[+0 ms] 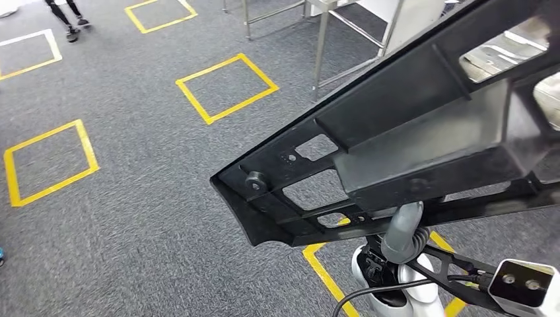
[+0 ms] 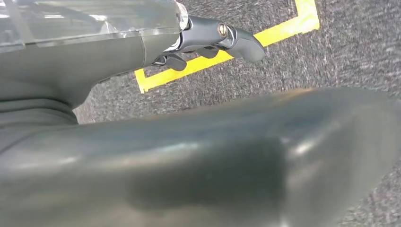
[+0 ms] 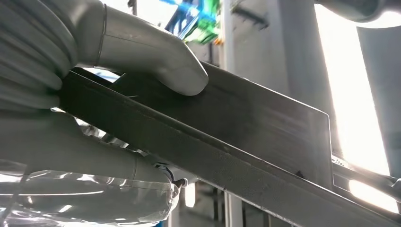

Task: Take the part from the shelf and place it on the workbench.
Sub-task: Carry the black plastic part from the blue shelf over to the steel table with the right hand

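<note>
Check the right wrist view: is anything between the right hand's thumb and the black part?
Nothing. In the right wrist view the grey thumb of the right hand presses directly on the black part; the part's edge runs between thumb and fingers.

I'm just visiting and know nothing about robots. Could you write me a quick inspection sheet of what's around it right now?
Surface: grey carpet floor with yellow tape squares; no workbench top clearly seen.
Job's things: long black part carried tilted above the floor.
Clutter: nothing seen.
Hands: right hand grips the part's edge, thumb pressed on one face; left hand open and empty above the floor.
Cables: black cable under the part.
Surroundings: metal frame legs; a person's feet far off.
</note>
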### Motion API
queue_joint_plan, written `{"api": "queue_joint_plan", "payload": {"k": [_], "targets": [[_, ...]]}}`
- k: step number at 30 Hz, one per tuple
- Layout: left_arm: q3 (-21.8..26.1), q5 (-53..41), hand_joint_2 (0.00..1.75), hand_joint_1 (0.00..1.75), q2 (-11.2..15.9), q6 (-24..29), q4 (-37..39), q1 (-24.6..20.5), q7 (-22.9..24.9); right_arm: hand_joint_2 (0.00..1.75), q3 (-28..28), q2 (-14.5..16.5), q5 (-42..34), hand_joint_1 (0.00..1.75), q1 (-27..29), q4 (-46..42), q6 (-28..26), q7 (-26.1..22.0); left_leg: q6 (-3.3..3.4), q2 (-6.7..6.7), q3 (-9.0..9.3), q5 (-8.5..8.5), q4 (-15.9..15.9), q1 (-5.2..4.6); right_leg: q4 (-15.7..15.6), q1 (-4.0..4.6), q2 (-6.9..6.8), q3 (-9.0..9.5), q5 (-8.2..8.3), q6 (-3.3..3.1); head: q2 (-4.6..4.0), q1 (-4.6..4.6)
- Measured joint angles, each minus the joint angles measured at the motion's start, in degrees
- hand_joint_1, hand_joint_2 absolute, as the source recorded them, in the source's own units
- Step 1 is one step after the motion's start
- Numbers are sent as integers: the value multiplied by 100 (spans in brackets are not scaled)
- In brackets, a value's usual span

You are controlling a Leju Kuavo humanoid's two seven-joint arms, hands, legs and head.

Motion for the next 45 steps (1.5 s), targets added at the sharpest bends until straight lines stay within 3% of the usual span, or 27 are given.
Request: {"api": "queue_joint_plan", "payload": {"k": [2, 4, 6, 8, 10, 12, 14, 15, 16, 17, 19, 21, 23, 25, 26, 28, 30, 31, 32, 34, 35, 37, 38, 39, 41, 43, 45], "targets": [[-1, 10, 0, 0, 0, -9, 0, 7, -22, 175, 2, -10, 34, 175, 35, 0, -20, 0, 30, -73, 220, 391, -536, 4, 16, -1, 166, 9, 1, 6, -1, 0], [-1, 18, 0, 0, 4, -18, 2, 6, -53, 175, 7, -14, 50, 175, 44, 0, -26, 0, 76, -353, 549, 729, -1318, 17, 40, 2, 312, -8, 6, 40, -1, 0], [-1, 29, 0, 0, 4, -30, 3, 4, -83, 175, 20, -15, 85, 175, 57, 1, -20, 0, 112, -523, 676, 791, -1643, 15, 46, -14, 434, -60, 34, 109, -1, 0], [-1, 39, 0, 0, -8, -54, 3, -8, -99, 175, 40, -19, 123, 175, 82, 5, -17, 0, 164, -405, 689, 819, -1696, 15, 35, -39, 534, -102, 68, 187, 0, 0], [-1, 43, 0, 0, -25, -76, 2, -17, -109, 175, 67, -27, 158, 175, 87, 17, -43, -1, 243, -257, 703, 875, -1768, 29, 213, -19, 338, -206, -62, 236, 0, 1], [-1, 43, 0, 0, -32, -84, 2, -5, -116, 175, 110, -36, 200, 175, 78, 46, -86, -1, 291, -106, 701, 899, -1803, 14, 817, -7, -9, -490, -415, 263, 0, 1], [-1, 41, 0, 0, -32, -86, 3, 13, -112, 175, 166, -45, 233, 175, 83, 106, -137, 0, 301, 52, 689, 894, -1798, -7, 1527, -32, -144, -811, -711, 291, 0, 0], [-3, 38, 0, 0, -34, -90, 3, 16, -107, 175, 194, -52, 244, 175, 87, 142, -163, 0, 299, 131, 686, 890, -1793, -10, 1670, -45, -169, -864, -726, 303, -1, 0], [-6, 34, 0, 0, -38, -95, 3, 13, -102, 175, 222, -60, 254, 175, 88, 178, -186, 0, 291, 203, 683, 885, -1785, -9, 1582, -58, -194, -800, -638, 313, -1, 0], [-13, 27, 0, 0, -44, -99, 3, 5, -97, 175, 248, -65, 260, 175, 88, 209, -200, 0, 279, 266, 682, 875, -1772, -6, 1276, -67, -237, -621, -472, 319, -1, 0], [-31, 7, 0, 0, -56, -102, 2, -8, -88, 175, 307, -73, 266, 175, 79, 267, -206, 1, 230, 373, 686, 836, -1725, -17, 457, -53, -461, -163, -188, 299, -1, 0], [-49, -6, 0, 0, -61, -99, 2, -15, -80, 175, 368, -80, 246, 175, 69, 335, -197, 4, 164, 459, 695, 799, -1690, -37, 70, -16, -578, 39, -114, 240, 0, 0], [-69, -8, 0, 0, -65, -97, 2, -26, -76, 175, 416, -93, 210, 175, 71, 406, -184, 9, 99, 549, 712, 784, -1689, -37, 63, 3, -466, 22, -105, 172, 1, 0], [-88, -3, 0, 0, -74, -87, 2, -40, -70, 175, 463, -105, 165, 175, 73, 463, -149, 13, 36, 444, 675, 667, -1567, -8, 30, -13, -356, 21, -74, 104, 1, -1], [-94, 1, 0, 0, -79, -79, 2, -41, -67, 175, 494, -108, 139, 175, 71, 486, -116, 15, 11, 322, 586, 524, -1356, 5, 15, -26, -300, 24, -58, 73, 1, -1], [-100, 13, 0, 0, -84, -67, 2, -27, -59, 175, 556, -108, 100, 175, 71, 527, -59, 20, -17, 81, 253, 149, -622, 19, 12, -28, -184, 18, -45, 38, 1, -1], [-104, 22, 0, 0, -85, -62, 3, -8, -40, 175, 602, -117, 78, 175, 79, 572, -28, 25, -16, 12, -31, 0, -46, 19, 19, -12, -31, 17, -42, 26, 0, 0], [-106, 25, 0, 0, -86, -61, 3, 0, -28, 175, 618, -125, 66, 175, 82, 593, -17, 26, -1, -5, -43, 94, -56, 18, 25, -4, 55, 21, -41, 25, 0, 0], [-107, 26, 0, 0, -86, -59, 4, 3, -20, 175, 628, -137, 50, 175, 82, 611, -7, 26, 24, -36, 52, 287, -297, 18, 30, 0, 139, 27, -41, 25, -1, 0], [-108, 26, 0, 0, -84, -54, 5, 5, -13, 175, 636, -160, 24, 175, 78, 638, 9, 23, 89, -260, 388, 699, -1089, 20, 42, 7, 284, 29, -39, 40, -1, 0], [-108, 27, 0, 0, -82, -49, 7, 2, -13, 175, 638, -172, 2, 175, 72, 651, 17, 20, 114, -385, 516, 804, -1398, 19, 48, 1, 349, 15, -33, 63, -1, -1], [-109, 41, 0, 0, -80, -31, 9, -7, -10, 175, 642, -202, -81, 175, 49, 686, 35, 14, 144, -511, 613, 824, -1633, 6, 46, -25, 471, -28, -3, 136, -1, -1], [-110, 51, 0, 0, -83, -20, 9, -19, -8, 175, 643, -223, -133, 175, 31, 705, 39, 13, 160, -456, 623, 836, -1665, 2, 32, -38, 538, -47, 18, 179, -1, -1], [-110, 64, 0, 0, -93, -5, 9, -31, -2, 175, 643, -246, -177, 175, 15, 723, 38, 12, 187, -388, 635, 860, -1697, 10, 35, -38, 520, -60, 19, 212, 0, 0], [-110, 73, 0, 0, -108, 60, 9, -40, 18, 175, 651, -288, -228, 175, -52, 753, -2, 6, 257, -238, 655, 912, -1776, 30, 255, -12, 240, -177, -141, 260, 0, 1], [-116, 49, 0, 0, -111, 201, 9, -20, 59, 175, 686, -319, -254, 175, -133, 778, -102, 1, 296, -83, 656, 927, -1802, 19, 913, -16, -90, -485, -505, 290, -1, 1], [-130, 15, 0, 0, -111, 371, 9, -3, 97, 175, 740, -338, -268, 175, -174, 788, -231, 12, 302, 77, 652, 920, -1793, 7, 1530, -44, -162, -766, -723, 326, -1, 1]]}}
